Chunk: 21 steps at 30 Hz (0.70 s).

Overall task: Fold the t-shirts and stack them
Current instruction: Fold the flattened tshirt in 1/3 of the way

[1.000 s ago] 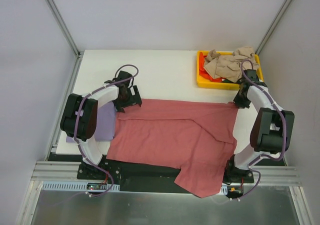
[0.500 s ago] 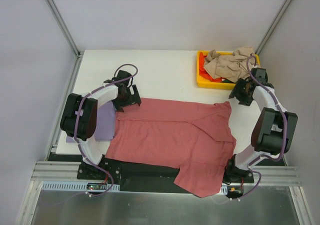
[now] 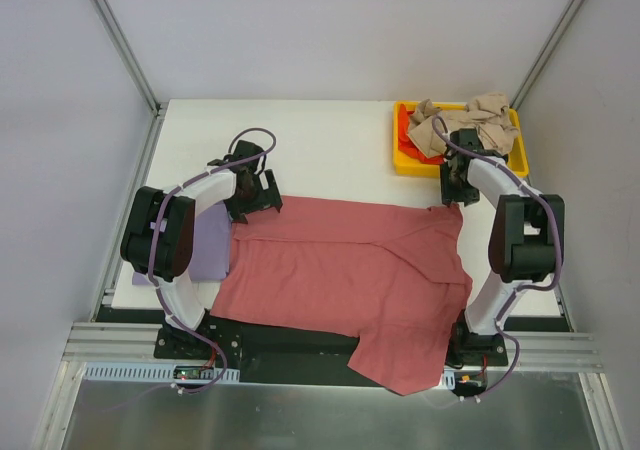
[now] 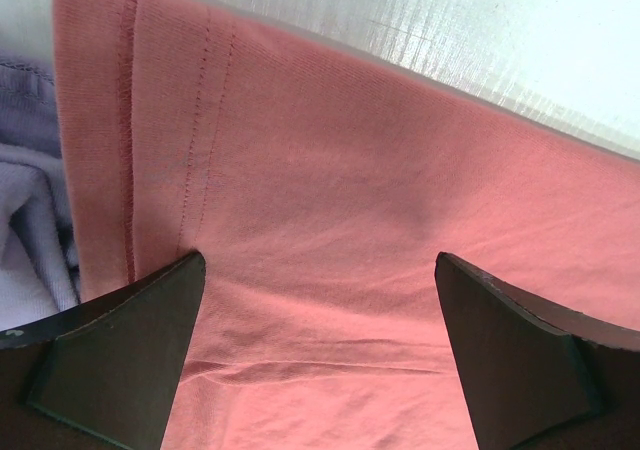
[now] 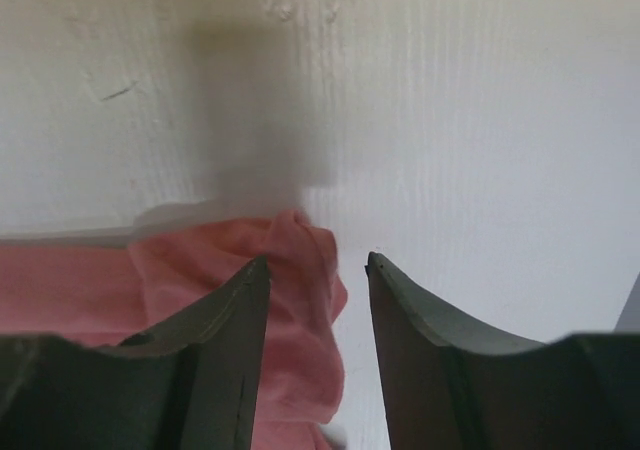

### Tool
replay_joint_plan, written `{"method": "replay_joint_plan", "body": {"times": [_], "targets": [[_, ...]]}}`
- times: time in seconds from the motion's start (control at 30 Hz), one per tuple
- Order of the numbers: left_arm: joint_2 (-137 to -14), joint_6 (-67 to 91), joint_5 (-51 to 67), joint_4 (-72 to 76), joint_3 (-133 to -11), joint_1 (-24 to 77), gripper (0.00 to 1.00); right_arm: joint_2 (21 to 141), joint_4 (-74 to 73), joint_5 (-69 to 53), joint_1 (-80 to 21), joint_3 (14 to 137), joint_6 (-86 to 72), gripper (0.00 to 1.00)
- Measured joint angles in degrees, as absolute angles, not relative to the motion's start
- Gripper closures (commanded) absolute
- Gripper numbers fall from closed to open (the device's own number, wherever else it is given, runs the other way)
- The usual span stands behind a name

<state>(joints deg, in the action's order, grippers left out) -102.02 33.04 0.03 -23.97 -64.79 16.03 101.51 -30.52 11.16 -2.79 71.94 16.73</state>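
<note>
dusty red-pink t-shirt (image 3: pixel 340 265) lies spread flat across the near half of the white desk (image 3: pixel 320 140), with one part hanging over the near edge. left hand (image 4: pixel 320 300) sits over the shirt's far left corner by the stitched hem (image 4: pixel 125 120) — fingers (image 4: pixel 120 350) spread wide, only flat cloth showing between them, can't tell if they touch it. lavender t-shirt (image 3: pixel 210 248) lies just left of the pink one, edges touching, partly under the left arm (image 3: pixel 165 235). right hand (image 5: pixel 318 270) is at the pink shirt's far right corner — fingers parted a little, a bunched fold of pink cloth below the gap, not clamped. yellow tray (image 3: pixel 402 160) at the far right of the desk holds a crumpled beige t-shirt (image 3: pixel 465 120) on top of a red one (image 3: pixel 405 125).
</note>
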Motion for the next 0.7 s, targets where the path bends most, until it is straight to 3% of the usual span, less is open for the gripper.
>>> {"method": "replay_joint_plan", "body": {"times": [0.07,0.2,0.3,0.5,0.7], "targets": [[-102.02,32.99,0.03,-23.97,-64.79,16.03,0.01,102.96,-31.20,13.47,-2.55,71.94,17.06,0.62],[-102.02,32.97,0.03,-23.97,-64.79,16.03,0.01,104.44,-31.55,15.07,-2.39,71.94,17.43,0.89],[-102.02,32.97,0.01,-23.97,-64.79,16.03,0.01,104.60,-31.09,15.77,-2.39,71.94,16.21,0.99],[-102.02,32.97,-0.01,-23.97,-64.79,16.01,0.01,102.21,-26.65,12.75,0.69,68.88,8.80,0.99],[-102.02,32.97,-0.01,-23.92,-64.79,16.01,0.01,90.04,-20.73,-5.63,14.72,58.26,-0.08,0.99]]}}
